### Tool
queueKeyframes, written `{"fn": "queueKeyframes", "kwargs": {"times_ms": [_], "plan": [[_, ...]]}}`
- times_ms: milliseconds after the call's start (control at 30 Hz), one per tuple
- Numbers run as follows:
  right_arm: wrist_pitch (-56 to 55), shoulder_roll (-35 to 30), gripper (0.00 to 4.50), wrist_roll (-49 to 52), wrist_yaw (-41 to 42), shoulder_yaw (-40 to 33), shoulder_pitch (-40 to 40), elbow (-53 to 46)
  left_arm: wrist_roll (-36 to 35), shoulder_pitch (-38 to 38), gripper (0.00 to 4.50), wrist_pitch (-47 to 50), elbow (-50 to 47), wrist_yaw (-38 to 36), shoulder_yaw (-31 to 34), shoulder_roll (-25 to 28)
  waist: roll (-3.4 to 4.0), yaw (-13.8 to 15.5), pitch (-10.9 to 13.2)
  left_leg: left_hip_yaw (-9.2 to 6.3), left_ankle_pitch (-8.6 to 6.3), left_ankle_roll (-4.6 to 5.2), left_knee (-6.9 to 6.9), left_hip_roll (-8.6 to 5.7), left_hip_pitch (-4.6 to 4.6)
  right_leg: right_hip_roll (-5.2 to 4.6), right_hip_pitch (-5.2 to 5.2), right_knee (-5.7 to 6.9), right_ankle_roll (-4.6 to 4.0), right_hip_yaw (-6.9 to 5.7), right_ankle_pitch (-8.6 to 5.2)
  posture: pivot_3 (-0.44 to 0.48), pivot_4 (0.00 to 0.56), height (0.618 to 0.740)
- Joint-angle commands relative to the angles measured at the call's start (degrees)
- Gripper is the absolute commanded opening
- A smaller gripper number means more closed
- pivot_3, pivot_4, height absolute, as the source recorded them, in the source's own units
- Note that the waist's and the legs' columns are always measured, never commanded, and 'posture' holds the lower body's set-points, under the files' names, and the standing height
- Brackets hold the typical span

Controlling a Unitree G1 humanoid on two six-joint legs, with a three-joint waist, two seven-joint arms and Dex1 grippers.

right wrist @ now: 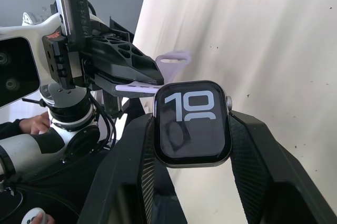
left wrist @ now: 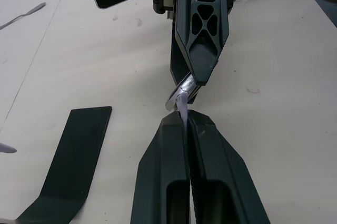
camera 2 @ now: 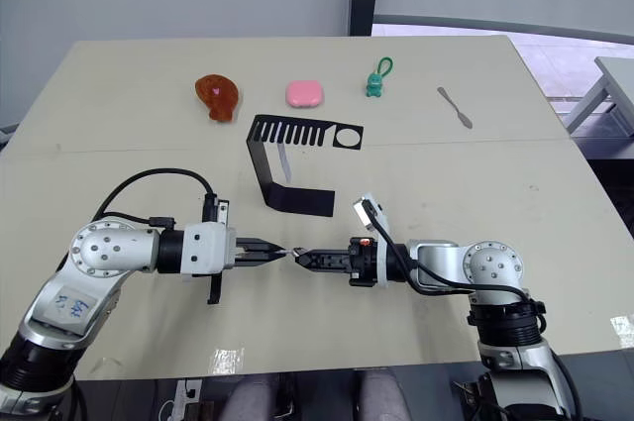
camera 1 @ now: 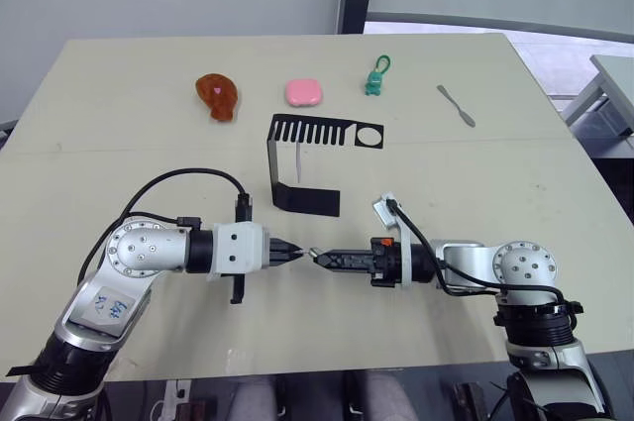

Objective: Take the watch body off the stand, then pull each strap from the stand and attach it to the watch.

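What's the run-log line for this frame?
left gripper: shut on strap | right gripper: shut on watch | strap end at watch edge | stand: one strap left

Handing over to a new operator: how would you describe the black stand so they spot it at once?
On the beige table, look just beyond where the two grippers meet. The black stand is a bent strip with a flat foot and a comb-slotted top ending in a round hole, unlike the pink block behind it.

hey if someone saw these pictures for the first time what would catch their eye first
Near the table's front edge, the left gripper and right gripper meet tip to tip. The right one clamps the watch body, its screen showing light digits, while the left pinches a pale strap against the watch's edge. Behind them stands the black stand, with a second strap hanging from it.
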Motion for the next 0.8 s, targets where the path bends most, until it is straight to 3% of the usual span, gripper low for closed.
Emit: {"fn": "queueKeyframes", "kwargs": {"times_ms": [33,800], "plan": [[-0.44,1.32,1.51,1.13,0.38,0.24,-0.78,-1.34,-0.21,-1.02,0.0,-0.57,-3.82,0.35,-1.95,-1.04,0.0,0.01,0.0,0.0,0.0,0.0,0.0,0.0,0.0,0.0,0.0,0.0,0.0,0.0,0.0,0.0,0.15,0.74],[0.88,1.57,1.51,1.6,1.01,0.75,-0.82,-1.79,3.88,-2.83,0.0,-2.18,-3.14,0.78,-3.57,-2.06,0.0,0.01,0.0,0.0,0.0,0.0,0.0,0.0,0.0,0.01,0.0,0.0,0.0,0.0,0.0,0.0,0.15,0.74]]}}
